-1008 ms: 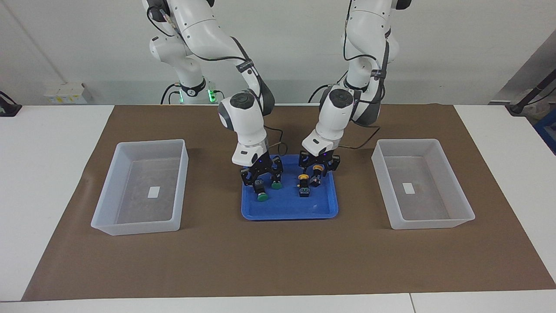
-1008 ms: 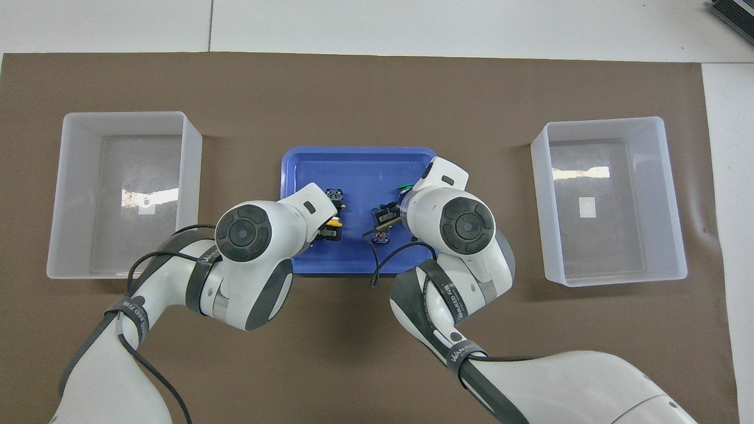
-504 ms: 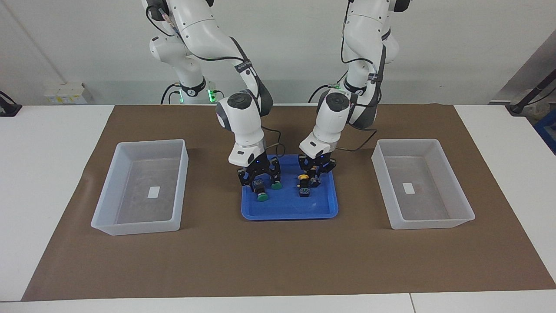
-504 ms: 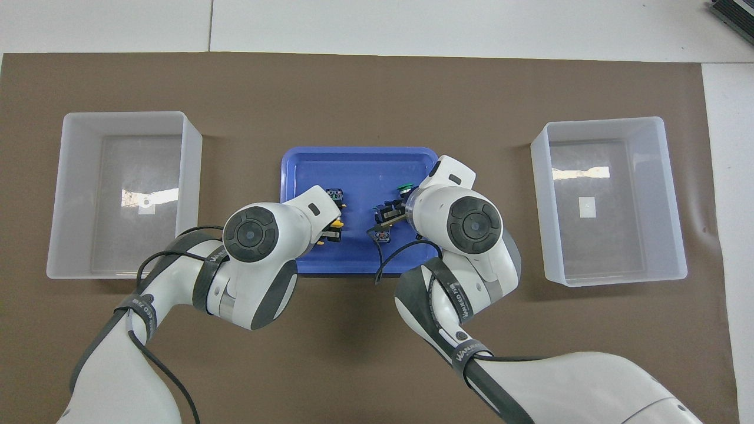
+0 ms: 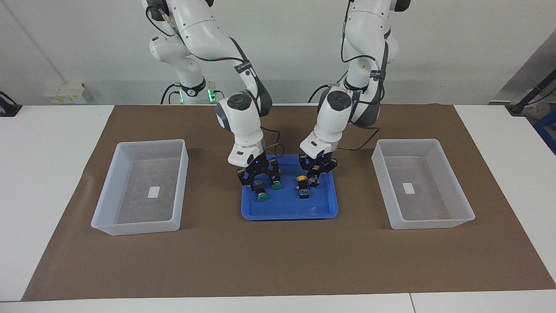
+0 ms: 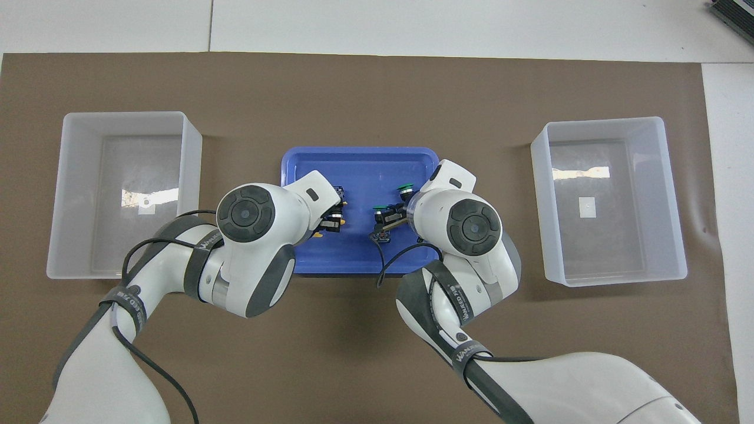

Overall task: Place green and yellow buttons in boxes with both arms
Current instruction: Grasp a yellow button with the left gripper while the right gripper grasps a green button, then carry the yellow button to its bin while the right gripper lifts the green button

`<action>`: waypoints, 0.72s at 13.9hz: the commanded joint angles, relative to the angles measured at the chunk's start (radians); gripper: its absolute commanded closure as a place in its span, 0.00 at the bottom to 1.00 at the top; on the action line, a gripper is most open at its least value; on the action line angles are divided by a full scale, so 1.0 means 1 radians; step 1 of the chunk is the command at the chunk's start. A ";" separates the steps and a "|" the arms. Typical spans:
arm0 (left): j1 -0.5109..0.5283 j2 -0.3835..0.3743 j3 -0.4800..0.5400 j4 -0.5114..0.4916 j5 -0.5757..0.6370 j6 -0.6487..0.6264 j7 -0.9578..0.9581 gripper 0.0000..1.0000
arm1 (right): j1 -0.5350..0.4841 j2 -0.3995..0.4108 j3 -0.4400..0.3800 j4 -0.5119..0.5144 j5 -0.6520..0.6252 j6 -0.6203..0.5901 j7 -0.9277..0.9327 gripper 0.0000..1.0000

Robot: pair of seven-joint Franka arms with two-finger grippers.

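Note:
My left gripper (image 5: 316,172) is down in the blue tray (image 5: 287,212), shut on a yellow button (image 5: 319,167). A second yellow button (image 5: 302,179) stands beside it, farther from the robots. My right gripper (image 5: 260,184) is open, one finger on each side of the black body of a green button (image 5: 262,197). Another green button (image 5: 276,186) lies close by, toward the tray's middle. In the overhead view both green caps (image 6: 404,188) (image 6: 379,207) show, while the wrists hide most of both grippers. Both boxes (image 5: 147,143) (image 5: 408,141) hold only a white label.
The blue tray (image 6: 359,156) sits mid-table on a brown mat (image 5: 278,261), with one box (image 6: 123,115) toward the left arm's end and the other (image 6: 601,121) toward the right arm's end. A cable trails from the right wrist over the tray's near rim.
My left gripper has shut on the yellow button. My right gripper's fingers have drawn closer around the green button. Both hands have barely shifted over the tray.

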 commanded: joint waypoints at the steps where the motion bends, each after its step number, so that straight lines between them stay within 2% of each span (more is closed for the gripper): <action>1: 0.047 -0.038 0.003 0.077 -0.007 -0.123 0.016 1.00 | -0.009 -0.021 -0.001 -0.037 -0.021 0.028 0.028 0.30; 4: 0.127 -0.091 0.006 0.102 -0.007 -0.206 0.073 1.00 | -0.007 -0.016 0.001 -0.052 -0.021 0.062 0.028 0.33; 5: 0.165 -0.111 0.008 0.109 -0.007 -0.243 0.119 1.00 | -0.007 -0.014 0.001 -0.064 -0.021 0.080 0.028 0.51; 6: 0.211 -0.114 0.008 0.135 -0.007 -0.290 0.181 1.00 | -0.007 -0.013 0.001 -0.066 -0.021 0.097 0.028 0.86; 7: 0.256 -0.115 0.009 0.166 -0.006 -0.338 0.249 1.00 | -0.007 -0.011 0.001 -0.065 -0.023 0.103 0.028 1.00; 10: 0.409 -0.116 0.011 0.189 -0.006 -0.383 0.470 1.00 | -0.024 -0.042 -0.001 -0.057 -0.021 0.091 0.027 1.00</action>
